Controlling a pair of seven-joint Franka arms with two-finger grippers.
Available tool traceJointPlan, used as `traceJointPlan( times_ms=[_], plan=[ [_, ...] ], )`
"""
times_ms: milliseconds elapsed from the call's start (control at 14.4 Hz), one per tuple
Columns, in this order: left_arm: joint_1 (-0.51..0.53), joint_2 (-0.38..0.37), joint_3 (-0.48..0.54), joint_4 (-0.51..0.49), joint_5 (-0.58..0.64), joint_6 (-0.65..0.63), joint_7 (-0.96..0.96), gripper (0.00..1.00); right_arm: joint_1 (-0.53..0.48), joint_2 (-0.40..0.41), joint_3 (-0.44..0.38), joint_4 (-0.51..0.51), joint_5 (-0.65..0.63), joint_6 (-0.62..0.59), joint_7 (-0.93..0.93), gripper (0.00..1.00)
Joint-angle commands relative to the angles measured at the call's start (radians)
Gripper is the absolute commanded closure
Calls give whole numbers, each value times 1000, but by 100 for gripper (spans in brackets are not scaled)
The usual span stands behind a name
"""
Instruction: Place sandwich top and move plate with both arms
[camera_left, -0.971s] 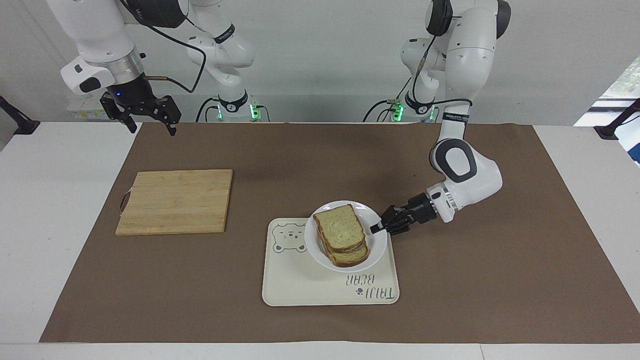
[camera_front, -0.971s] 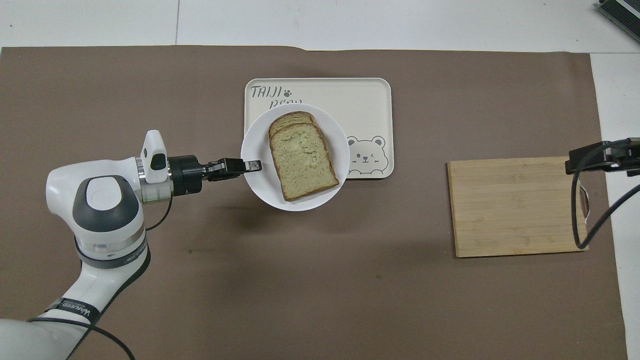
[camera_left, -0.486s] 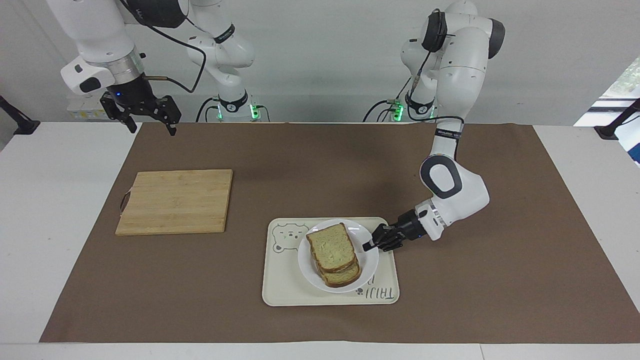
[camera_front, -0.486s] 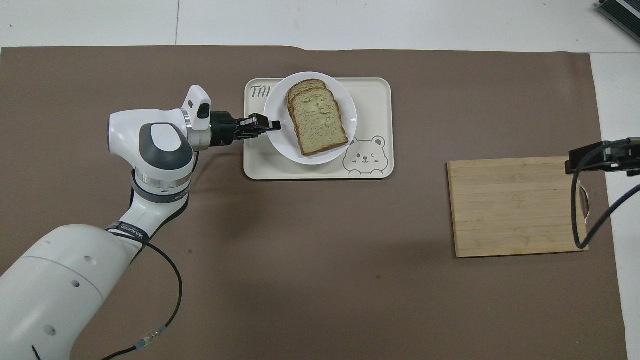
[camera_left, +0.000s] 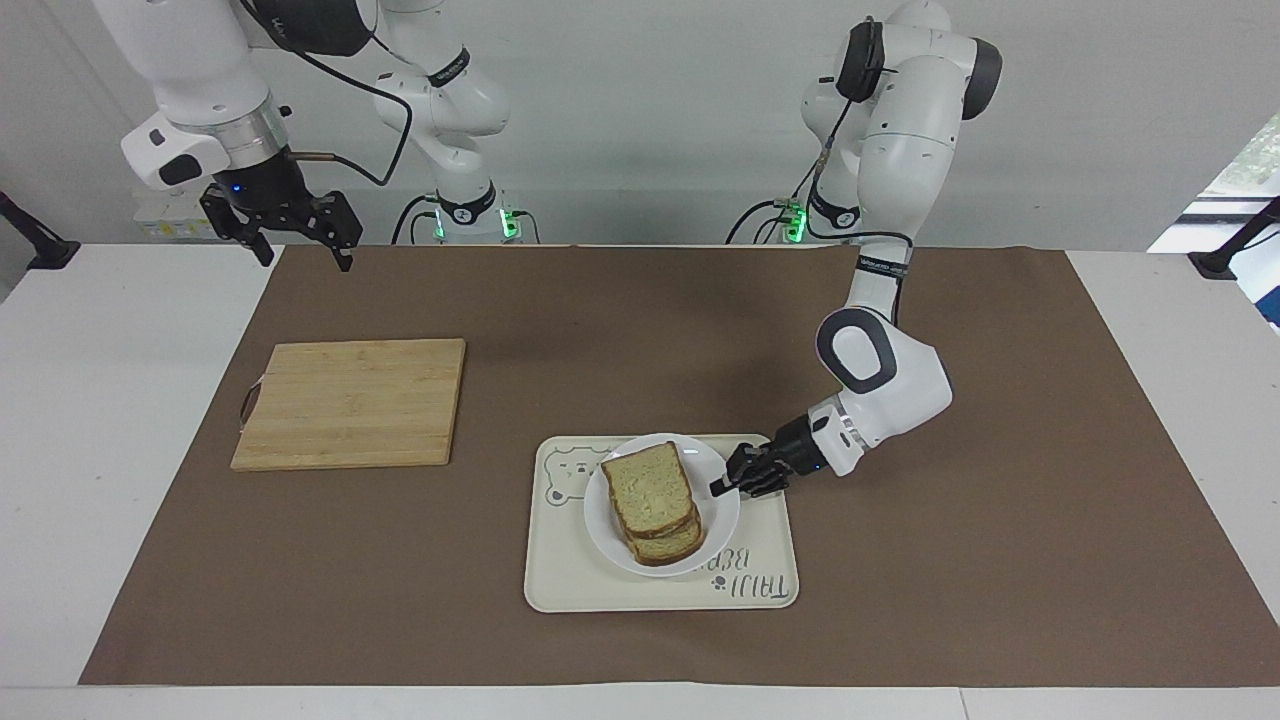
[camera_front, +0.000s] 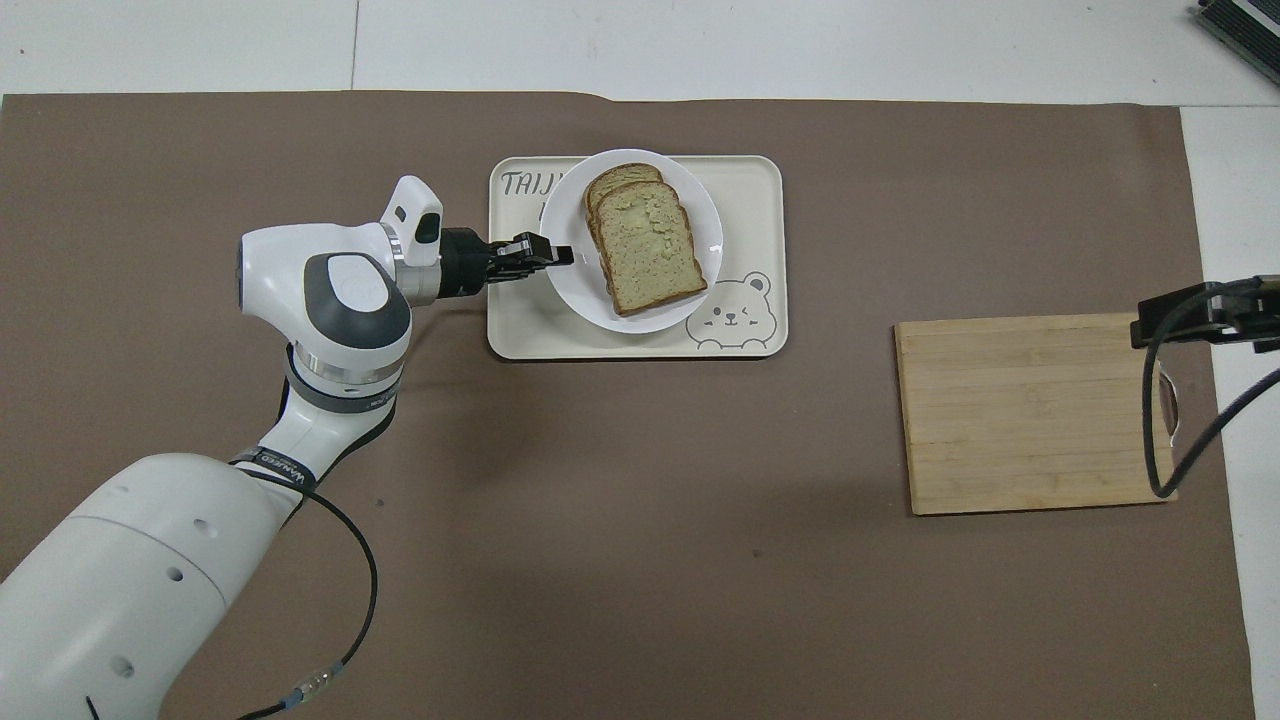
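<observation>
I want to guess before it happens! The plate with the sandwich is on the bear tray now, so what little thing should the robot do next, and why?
Probably open the left gripper and let go. It pinches the plate rim, and the plate with the sandwich top sits on the tray. The right gripper waits, open, by the cutting board.

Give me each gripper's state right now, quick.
Left gripper: shut on the plate rim, over the tray.
Right gripper: open, holding nothing, waiting above the mat's corner.
</observation>
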Motion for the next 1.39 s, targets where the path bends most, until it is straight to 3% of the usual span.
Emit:
traceJointPlan(
  times_ms=[0,69,278,555,624,763,902,1180,1318],
  plan=[
    [-4,-16,9,-14,44,4,-18,73,-2,-1,7,0,-12,-2,10,0],
    [-4,-18,9,-12,70,5,-18,71,-2,-1,7,0,-12,-2,10,0],
    [-6,-74,38,-8,165,17,-16,33,-2,-1,7,0,-12,-2,10,0],
    [5,-172,102,-37,287,1,-18,10,-2,-1,7,0,-12,-2,12,0],
    [5,-197,119,-44,340,-2,-18,0,-2,-1,7,0,-12,-2,10,0],
    [8,-247,153,-50,454,-25,-34,0,-2,-1,7,0,-12,-2,10,0],
    [8,-313,217,-63,562,-148,-64,0,-4,-1,7,0,-12,-2,10,0],
    [16,-445,272,-32,935,-334,-130,0,-2,-1,7,0,-12,-2,10,0],
    [29,-501,277,-3,1017,-428,-130,0,-2,-1,7,0,-12,-2,10,0]
  ],
)
